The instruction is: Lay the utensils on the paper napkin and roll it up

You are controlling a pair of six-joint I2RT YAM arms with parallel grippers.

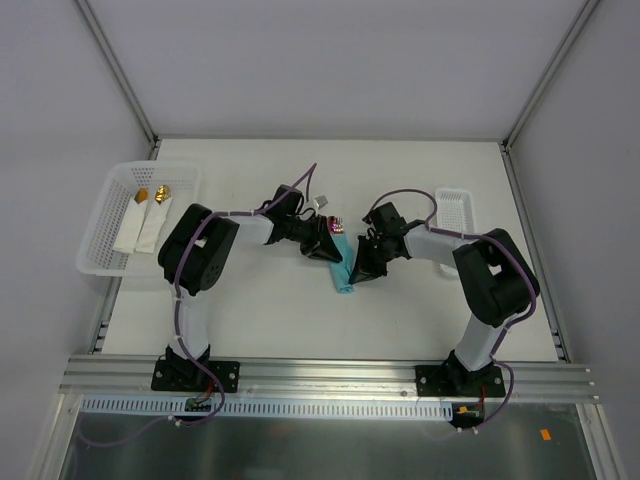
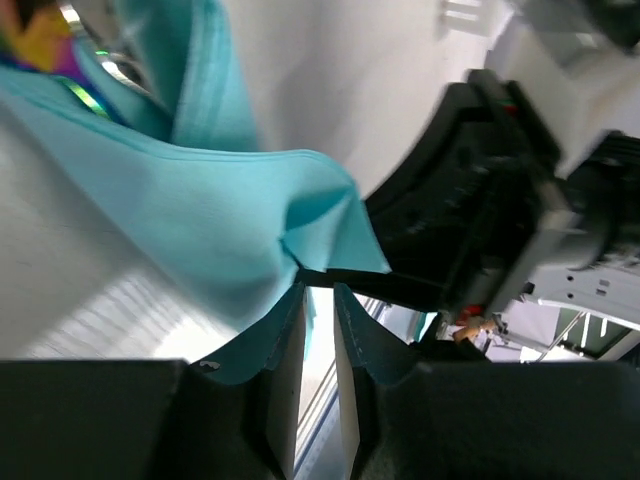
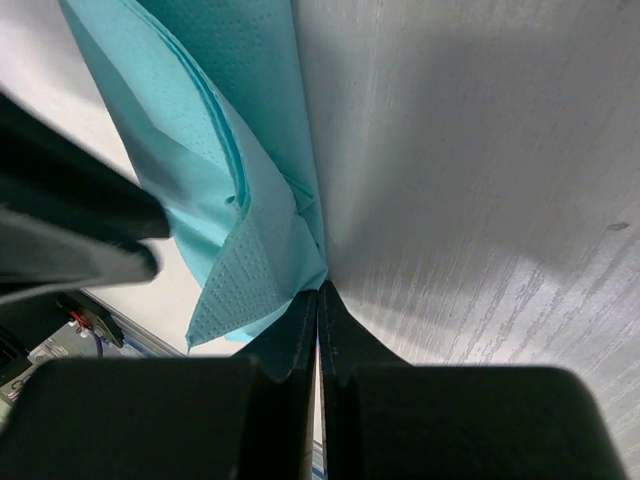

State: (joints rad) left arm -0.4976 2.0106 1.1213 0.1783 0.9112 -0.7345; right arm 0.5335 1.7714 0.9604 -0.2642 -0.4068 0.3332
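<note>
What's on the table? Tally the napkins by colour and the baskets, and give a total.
Teal napkin: 1
White napkin rolls: 2
Baskets: 2
Total: 5

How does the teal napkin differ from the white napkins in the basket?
The teal napkin lies out on the table, loosely folded; the white napkins sit in the left basket, neatly rolled. Purplish utensil heads show at the teal one's far end, gold tips at the white ones'. Both hold utensils.
</note>
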